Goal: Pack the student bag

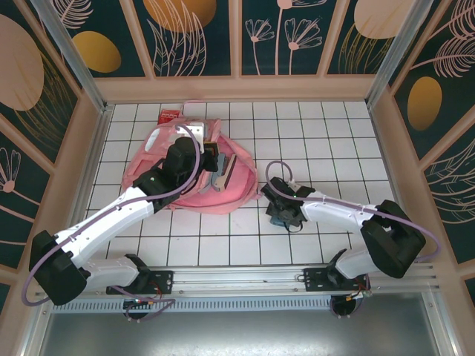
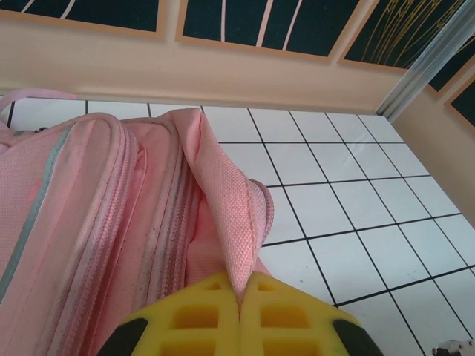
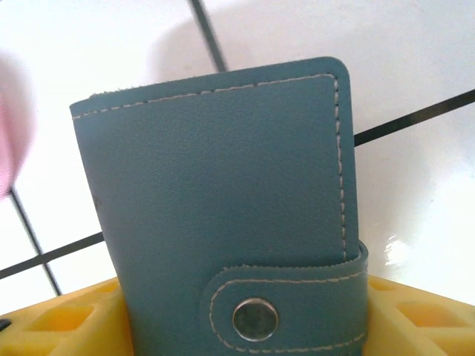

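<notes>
The pink student bag (image 1: 223, 196) lies open on the tiled table left of centre, its zip rows and pale strip close up in the left wrist view (image 2: 89, 222). My left gripper (image 1: 211, 159) (image 2: 239, 285) is shut on a raised fold of the bag's pink fabric (image 2: 230, 215), pinched between the yellow fingertips. To the right of the bag, my right gripper (image 1: 280, 215) (image 3: 237, 297) is low over the tiles. A teal wallet (image 3: 215, 170) with a snap strap stands between its yellow fingers, which press against both of its sides.
A red packet (image 1: 170, 114) lies behind the bag near the back wall. Grey items (image 1: 226, 172) and a white one (image 1: 194, 130) show on or inside the open bag. Wooden walls (image 1: 386, 141) fence the table on three sides.
</notes>
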